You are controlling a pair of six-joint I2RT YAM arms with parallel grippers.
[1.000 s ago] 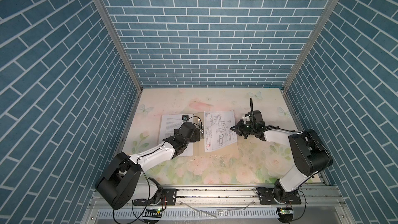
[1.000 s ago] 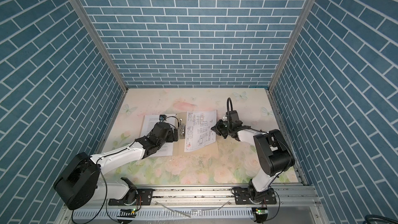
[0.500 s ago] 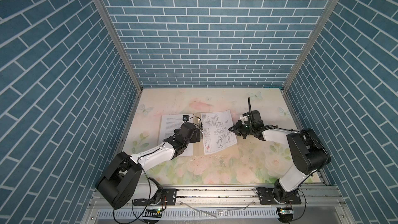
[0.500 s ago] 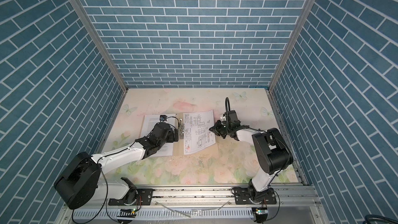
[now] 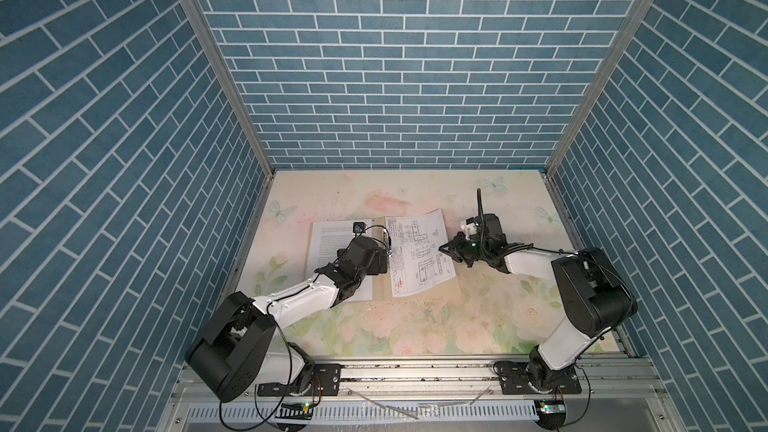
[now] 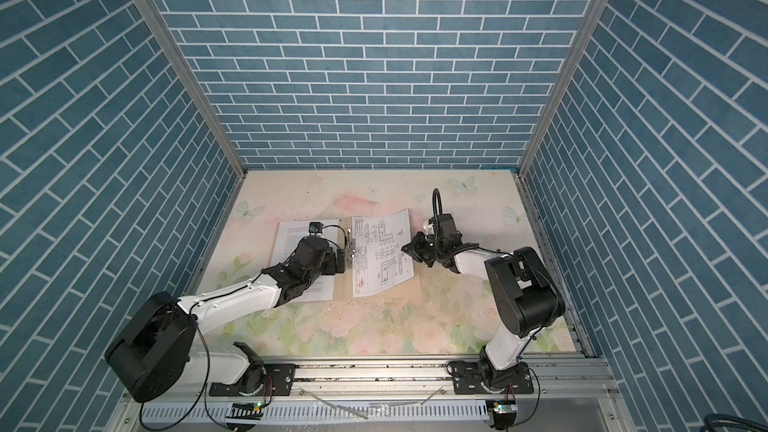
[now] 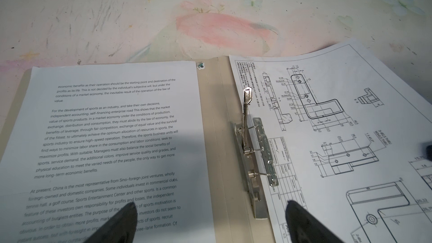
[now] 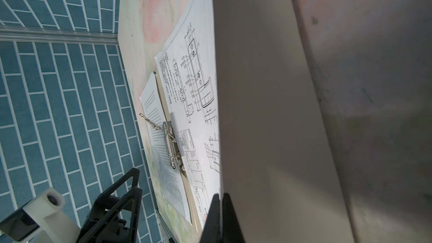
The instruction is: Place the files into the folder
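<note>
The right claw [image 8: 218, 206], pressed together, pinches the drawing sheet's edge to put it into the folder; the left claw [image 7: 210, 220] hovers spread over the clip [image 7: 247, 122].

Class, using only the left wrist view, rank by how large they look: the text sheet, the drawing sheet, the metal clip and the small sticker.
1-2. Text sheet and drawing sheet: alike, both cropped, so unranked.
3. Metal clip.
4. Sticker, smallest, also farthest from the camera.

You're looking at two arms [image 5: 299, 299] with white links, black joints, thin black cables and black pointed fingers [image 7: 121, 223].
</note>
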